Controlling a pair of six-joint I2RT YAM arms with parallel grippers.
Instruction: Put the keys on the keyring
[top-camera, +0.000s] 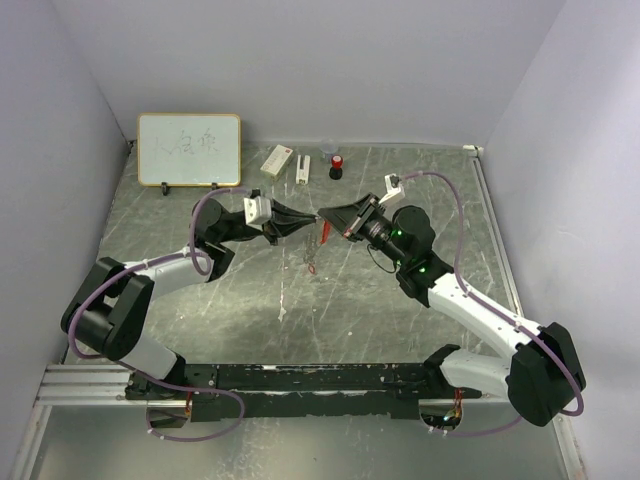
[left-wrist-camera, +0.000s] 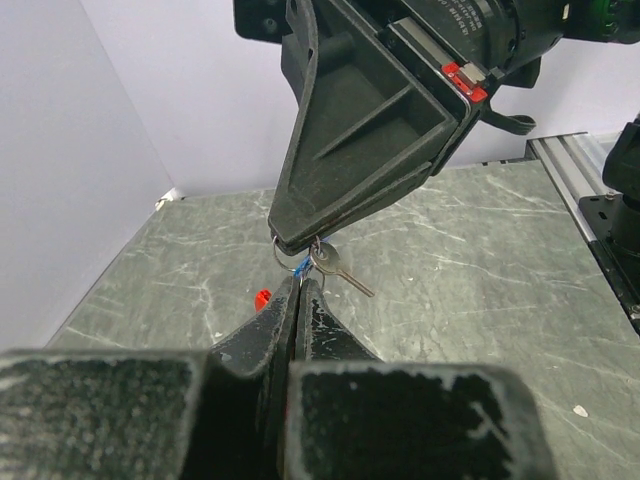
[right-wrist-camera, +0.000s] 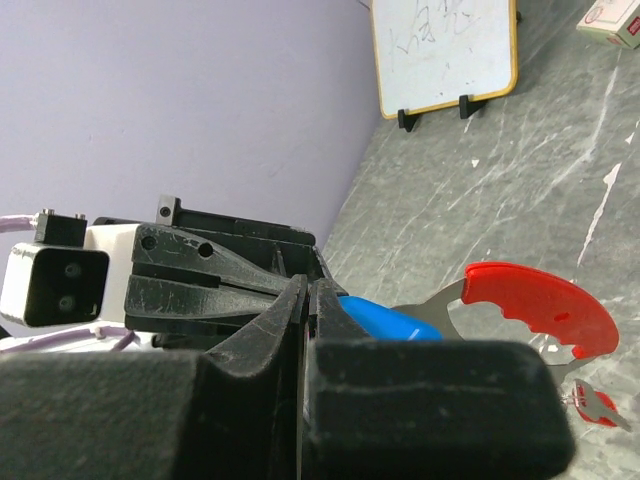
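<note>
Keyring (right-wrist-camera: 540, 305) hung mid-air over the surface (top-camera: 250, 300), nipped by the right hand (right-wrist-camera: 306, 295), fingers pressed together, evidently to steady its ring while the left hand (left-wrist-camera: 298, 290), likewise closed, stayed beside it; red key (right-wrist-camera: 598, 405) hung below.

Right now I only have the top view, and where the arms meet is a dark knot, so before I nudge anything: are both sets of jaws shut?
Observer: Yes; each wrist view shows its own jaws pressed together, on the left gripper and the right gripper.
Operator: What is the right one holding?
Observer: The keyring; in the left wrist view its thin ring pokes out under that tip, with the blue key slanting its blade beside it.
Operator: And the red key?
Observer: The red key hangs in the air, below both grippers.
</note>
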